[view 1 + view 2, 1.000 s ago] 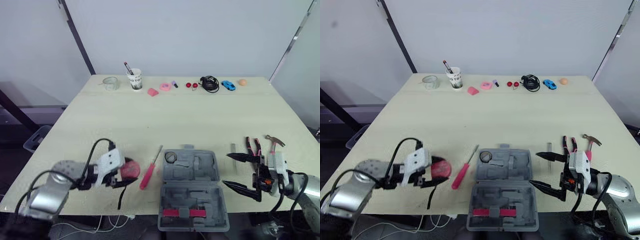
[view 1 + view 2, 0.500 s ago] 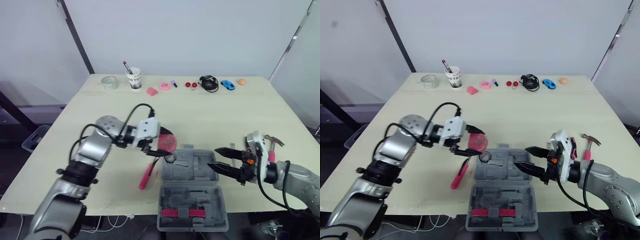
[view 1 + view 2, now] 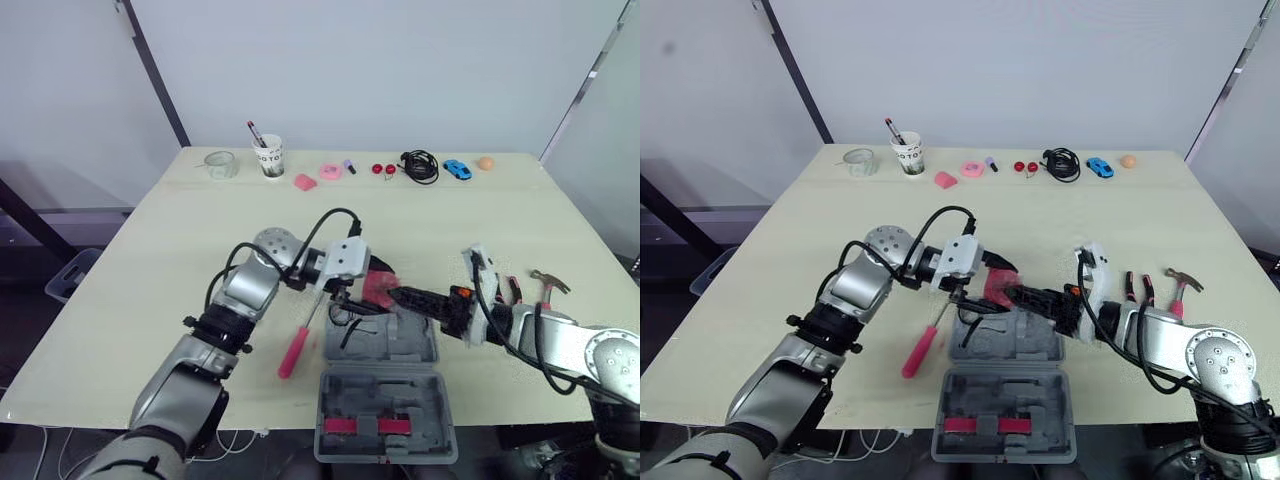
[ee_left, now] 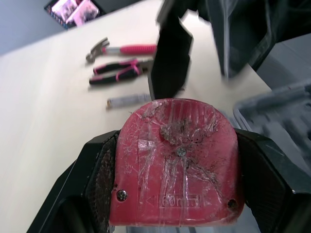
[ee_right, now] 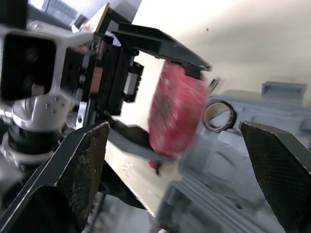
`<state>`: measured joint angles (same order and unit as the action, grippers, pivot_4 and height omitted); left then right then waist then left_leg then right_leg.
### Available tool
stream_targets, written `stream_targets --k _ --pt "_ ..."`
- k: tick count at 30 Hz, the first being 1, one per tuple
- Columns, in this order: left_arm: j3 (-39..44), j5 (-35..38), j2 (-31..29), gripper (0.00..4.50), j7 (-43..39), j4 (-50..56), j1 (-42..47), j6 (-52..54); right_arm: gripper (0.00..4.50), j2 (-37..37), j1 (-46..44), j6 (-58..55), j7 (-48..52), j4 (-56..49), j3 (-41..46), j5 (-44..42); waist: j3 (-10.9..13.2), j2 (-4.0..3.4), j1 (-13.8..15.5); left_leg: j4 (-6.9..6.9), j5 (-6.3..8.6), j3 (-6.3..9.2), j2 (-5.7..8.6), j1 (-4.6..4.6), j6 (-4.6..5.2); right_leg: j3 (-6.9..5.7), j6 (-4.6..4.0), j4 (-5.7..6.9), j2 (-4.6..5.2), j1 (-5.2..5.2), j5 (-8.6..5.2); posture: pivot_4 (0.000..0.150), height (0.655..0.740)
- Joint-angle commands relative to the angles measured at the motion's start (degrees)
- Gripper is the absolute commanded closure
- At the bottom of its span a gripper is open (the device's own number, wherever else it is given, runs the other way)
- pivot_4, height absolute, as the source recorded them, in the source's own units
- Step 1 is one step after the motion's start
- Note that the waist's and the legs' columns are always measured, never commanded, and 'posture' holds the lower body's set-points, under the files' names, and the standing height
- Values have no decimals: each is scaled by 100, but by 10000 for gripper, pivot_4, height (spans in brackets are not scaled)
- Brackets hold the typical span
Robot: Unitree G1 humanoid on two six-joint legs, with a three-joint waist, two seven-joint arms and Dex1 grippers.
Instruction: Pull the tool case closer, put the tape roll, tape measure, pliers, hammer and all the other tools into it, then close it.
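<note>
The pale wooden tabletop [image 3: 200,250] is matte and flat. The grey tool case [image 3: 385,400] is laid open at its near edge, judged close enough for both arms to reach. The case is moulded hard plastic with shaped recesses, and a pink strip is seated in its nearer half.

The left tool [image 3: 990,285] is clamped on the tape measure [image 4: 175,160], which is held in the air above the far half of the case. This is judged to be so that it can be lowered into a recess. The right tool [image 3: 408,297] is pointed at it from the other side with its fingers spread wide apart and nothing gripped. It is judged to be placed for taking over or steadying the load.

The tape measure is a red plastic body, rounded at one end and flat at the other, with scuffed faces and small screws. A screwdriver [image 3: 295,345] with a smooth pink handle and a thin steel shaft is left on the tabletop just beside the left edge of the case.

The hammer [image 4: 121,49] and the pliers [image 4: 119,73], both pink-and-black handled, are lying side by side to the right of the case, not yet packed. A short grey metal bar [image 4: 129,101] is lying near them. The tape roll [image 5: 219,116], a small ring, is already seated in a far corner recess of the case.
</note>
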<state>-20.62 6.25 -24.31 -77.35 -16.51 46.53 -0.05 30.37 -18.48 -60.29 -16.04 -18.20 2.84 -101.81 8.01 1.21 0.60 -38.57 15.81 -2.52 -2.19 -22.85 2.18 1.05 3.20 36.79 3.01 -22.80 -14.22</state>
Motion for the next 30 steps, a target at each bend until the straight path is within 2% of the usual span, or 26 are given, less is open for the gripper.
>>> stream_targets --k 1,4,6,8,10,12,15,17,19,24,30 --pt "114 113 120 14596 54 40 95 29 0 -79 -96 353 -572 80 -110 -397 0 0 -12 0 0 2 -1 0 0 -1 0 0 0 0 0 1500 7400" --pt "98 51 144 14596 99 33 65 -25 9031 -62 -83 426 -702 187 -205 -362 0 0 -31 1 0 1 -1 -1 0 0 0 0 -1 0 0 1500 7400" --pt "93 32 148 14596 120 34 48 -30 17873 -44 -76 453 -695 226 -213 -381 0 0 -42 1 0 2 -2 -1 0 0 0 0 -1 0 0 1500 7400" --pt "93 19 144 14596 150 30 41 -42 28869 -27 -85 462 -686 244 -224 -376 0 0 -45 1 0 3 -3 -1 0 -1 0 0 -1 -1 0 1500 7400" --pt "91 20 137 14596 158 47 31 -20 31722 -27 -88 468 -641 244 -233 -389 0 0 -57 1 0 3 -3 -1 0 -1 0 0 -1 -1 0 1500 7400" --pt "97 48 129 14596 153 96 -2 -4 38974 -23 -70 494 -594 233 -248 -390 0 0 -67 1 0 5 -3 -2 0 -2 0 0 -1 -1 0 1500 7400" --pt "156 172 153 14596 195 173 -59 150 39601 45 3 491 -500 237 -254 -376 0 0 -88 1 0 6 -4 -2 0 -2 0 0 0 -1 0 1500 7400" --pt "176 246 141 4463 162 225 -91 229 39601 93 53 486 -447 239 -242 -372 0 0 -98 1 0 6 -6 -2 1 -2 0 0 0 -1 0 1500 7400" --pt "186 307 122 79 124 283 -127 282 39642 145 92 494 -422 235 -224 -405 0 0 -101 1 0 6 -6 -4 1 -3 0 0 0 -1 0 1500 7400" --pt "253 378 15 0 41 277 -201 211 39644 313 236 484 -316 226 -128 -470 0 0 -123 1 0 6 -5 -2 1 -2 0 0 0 -1 0 1500 7400" --pt "550 893 -400 0 -444 611 -465 368 39645 947 870 358 198 259 367 -560 0 0 -114 5 0 6 -10 -3 0 -3 0 -4 1 -1 0 1500 7400"
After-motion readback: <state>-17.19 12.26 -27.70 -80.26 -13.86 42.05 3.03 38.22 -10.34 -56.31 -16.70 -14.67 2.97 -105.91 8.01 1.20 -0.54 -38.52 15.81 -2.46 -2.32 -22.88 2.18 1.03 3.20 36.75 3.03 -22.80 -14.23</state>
